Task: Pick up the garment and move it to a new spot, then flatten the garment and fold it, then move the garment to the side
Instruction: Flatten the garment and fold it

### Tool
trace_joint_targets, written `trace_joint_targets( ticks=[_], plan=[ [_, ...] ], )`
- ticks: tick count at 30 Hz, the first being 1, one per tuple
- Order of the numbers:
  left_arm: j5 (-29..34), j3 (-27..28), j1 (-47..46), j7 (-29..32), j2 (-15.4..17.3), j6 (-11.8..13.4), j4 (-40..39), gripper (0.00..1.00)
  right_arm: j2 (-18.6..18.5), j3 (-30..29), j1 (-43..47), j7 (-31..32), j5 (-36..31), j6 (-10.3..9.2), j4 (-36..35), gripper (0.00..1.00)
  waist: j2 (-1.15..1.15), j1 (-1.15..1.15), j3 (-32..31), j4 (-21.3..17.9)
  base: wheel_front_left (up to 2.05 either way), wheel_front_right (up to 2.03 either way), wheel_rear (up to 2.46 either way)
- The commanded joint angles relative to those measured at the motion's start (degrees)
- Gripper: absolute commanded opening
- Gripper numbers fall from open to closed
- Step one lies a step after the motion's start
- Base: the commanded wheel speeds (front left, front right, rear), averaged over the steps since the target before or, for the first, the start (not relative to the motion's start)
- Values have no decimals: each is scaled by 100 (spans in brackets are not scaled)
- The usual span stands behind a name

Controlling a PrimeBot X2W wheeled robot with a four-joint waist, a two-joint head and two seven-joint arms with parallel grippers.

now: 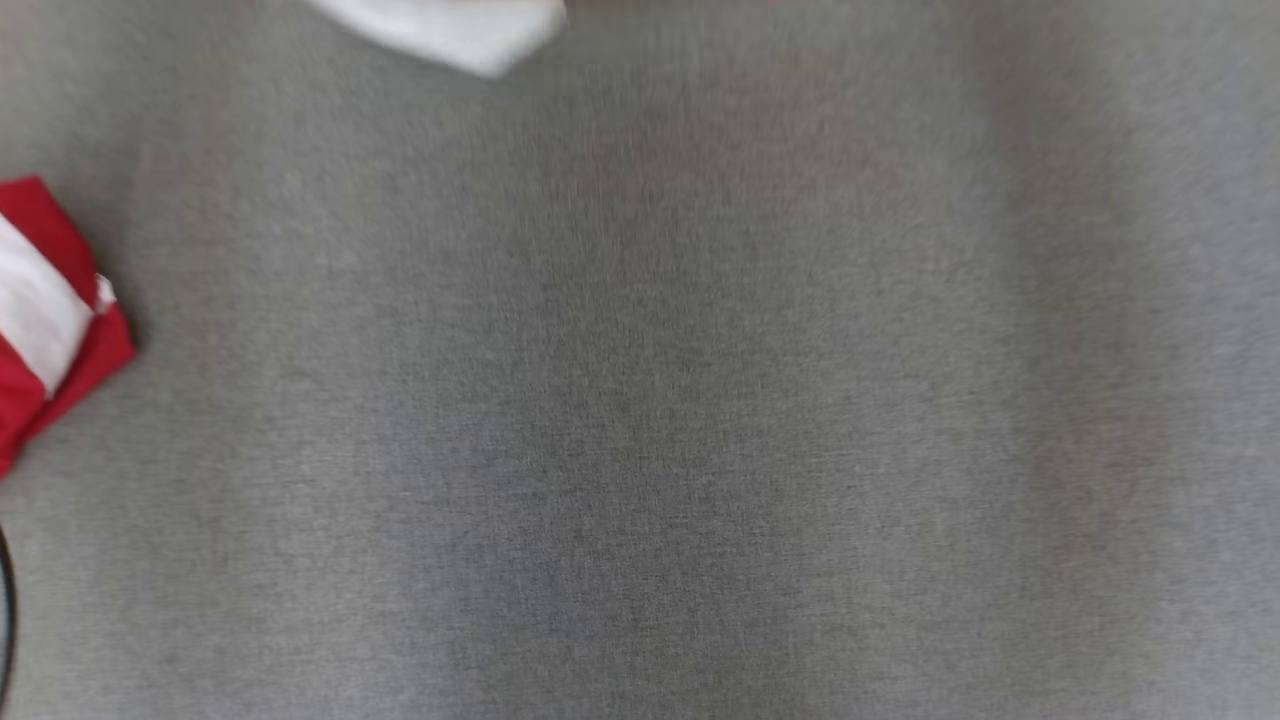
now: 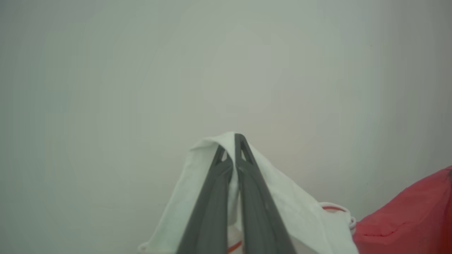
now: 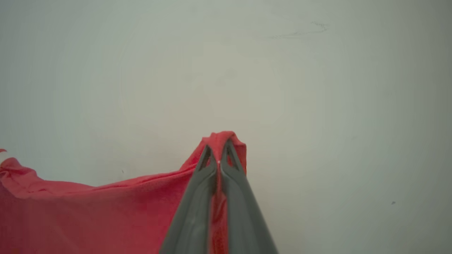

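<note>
The left gripper (image 2: 231, 145) has its two long dark fingers pressed together on a white fold of the red-and-white soft cloth garment (image 2: 286, 201), which drapes over the fingertips and hangs down on both sides of them. A thin red-trimmed edge shows low beside that fold, and a red part of the cloth bulges at the lower right of the left wrist view. The right gripper (image 3: 218, 150) is likewise closed, pinching a small peak of the garment's red cloth (image 3: 106, 215). From that peak the cloth runs in a slack, wrinkled sheet to the lower left of the right wrist view. Behind both grips is a plain pale background. In the blurred head view, a grey woven surface (image 1: 640, 400) carries a folded red bundle with a white stripe (image 1: 50, 310) at its left edge. Whether that is part of the held garment cannot be told. A white cloth corner (image 1: 450, 30) lies at the top edge.
</note>
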Motion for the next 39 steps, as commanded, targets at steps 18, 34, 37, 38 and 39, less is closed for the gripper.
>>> trace_joint_targets(
  ticks=[18,34,37,38,39],
  plan=[
    [35,-739,-2285,-515,-338,10,1931,0,147,570,-2080,-266,-33,-15,1971,0,-1,-2,625,-101,0,0,0],
    [-269,-1181,-2562,-851,-258,10,2403,0,3,1269,-2343,-509,384,-15,2321,0,-1,-2,770,-148,0,0,0],
    [-292,-1233,-2660,-988,-282,10,2493,0,-32,1394,-2444,-588,376,-15,2384,0,-1,-2,793,-121,0,0,0],
    [-277,-1241,-2700,-1076,-277,10,2527,0,-52,1442,-2490,-639,341,-15,2411,0,-1,-2,800,-115,0,0,0],
    [-246,-1249,-2736,-1158,-277,20,2565,0,-69,1483,-2529,-691,317,-15,2441,0,-1,-2,806,-104,0,0,0]
  ],
)
